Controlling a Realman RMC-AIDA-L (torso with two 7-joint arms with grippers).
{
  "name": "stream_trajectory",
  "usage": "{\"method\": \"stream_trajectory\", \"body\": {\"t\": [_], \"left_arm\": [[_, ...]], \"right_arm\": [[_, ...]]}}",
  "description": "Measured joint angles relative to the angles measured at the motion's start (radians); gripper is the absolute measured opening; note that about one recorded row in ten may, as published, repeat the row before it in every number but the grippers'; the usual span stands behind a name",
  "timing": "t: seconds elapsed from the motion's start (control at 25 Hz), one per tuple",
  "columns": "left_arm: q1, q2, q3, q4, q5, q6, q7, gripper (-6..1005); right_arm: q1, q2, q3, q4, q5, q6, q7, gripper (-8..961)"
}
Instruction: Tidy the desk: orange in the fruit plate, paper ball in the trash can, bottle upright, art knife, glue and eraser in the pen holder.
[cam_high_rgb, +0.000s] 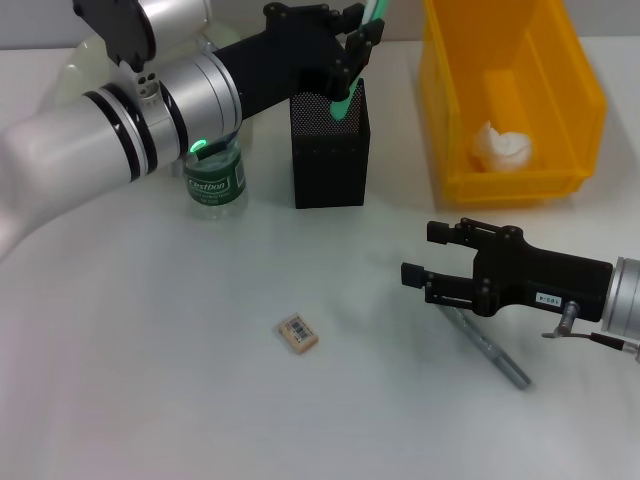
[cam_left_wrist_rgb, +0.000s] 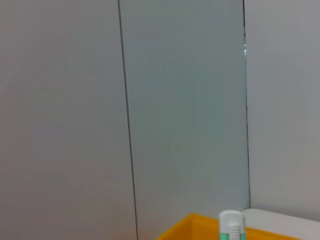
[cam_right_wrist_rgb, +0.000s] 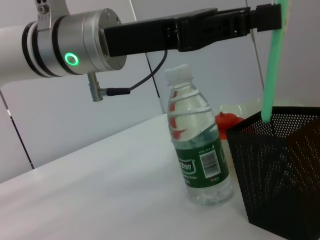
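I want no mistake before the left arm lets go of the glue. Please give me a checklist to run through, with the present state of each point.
1. Glue held by the left gripper: ok, fingers shut on it.
2. Lower end of the glue inside the pen holder: ok, it dips below the rim; how deep, cannot tell.
3. Pen holder standing upright: ok.
4. Bottle upright and apart from the pen holder: ok.
5. Right gripper away from the drop: ok, it hangs low over the grey stick, jaws open.
6. Eraser in the pen holder: not ok, it lies on the table.
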Motion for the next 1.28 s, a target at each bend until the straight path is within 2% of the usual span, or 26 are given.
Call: {"method": "stream_trajectory", "body": {"t": [0.44, 0.64, 0.76, 0.92, 1.0, 1.04, 1.08, 1.16, 1.24, 1.28], "left_arm": [[-0.003, 0.001, 0.001, -0.005, -0.002, -0.038, 0.001, 362], [0.006, 0.005, 0.001, 0.011, -0.003, -0.022, 0.001, 540], [0.021, 0.009, -0.015, 0.022, -0.003, 0.050, -0.006, 590], [0.061, 0.011, -0.071, 0.055, -0.001, 0.217, -0.027, 633], [0.066, 0.011, -0.079, 0.058, 0.001, 0.243, -0.034, 654], [0.072, 0.013, -0.094, 0.061, 0.003, 0.294, -0.046, 665], [0.082, 0.016, -0.130, 0.058, 0.008, 0.408, -0.056, 676], [0.086, 0.017, -0.146, 0.054, 0.009, 0.446, -0.058, 697], [0.098, 0.017, -0.217, 0.023, 0.011, 0.595, -0.082, 729], [0.101, 0.016, -0.234, 0.014, 0.011, 0.624, -0.092, 750]], "right_arm": [[-0.001, 0.000, 0.000, 0.000, 0.000, -0.003, 0.001, 763], [-0.004, 0.000, 0.000, 0.000, 0.000, -0.004, 0.001, 763], [-0.006, 0.000, 0.000, 0.000, 0.000, -0.005, 0.001, 763], [-0.012, -0.002, 0.000, 0.000, 0.000, -0.023, -0.003, 763], [-0.012, -0.002, 0.000, 0.000, 0.000, -0.029, -0.003, 763], [-0.013, -0.003, 0.000, 0.000, 0.000, -0.035, -0.004, 763], [-0.013, -0.003, 0.000, -0.001, 0.000, -0.040, -0.004, 763], [-0.015, -0.003, 0.001, -0.003, 0.000, -0.052, -0.005, 763], [-0.015, -0.003, 0.002, -0.003, 0.000, -0.055, -0.005, 763], [-0.015, -0.003, 0.002, -0.003, 0.000, -0.057, -0.006, 763]]}}
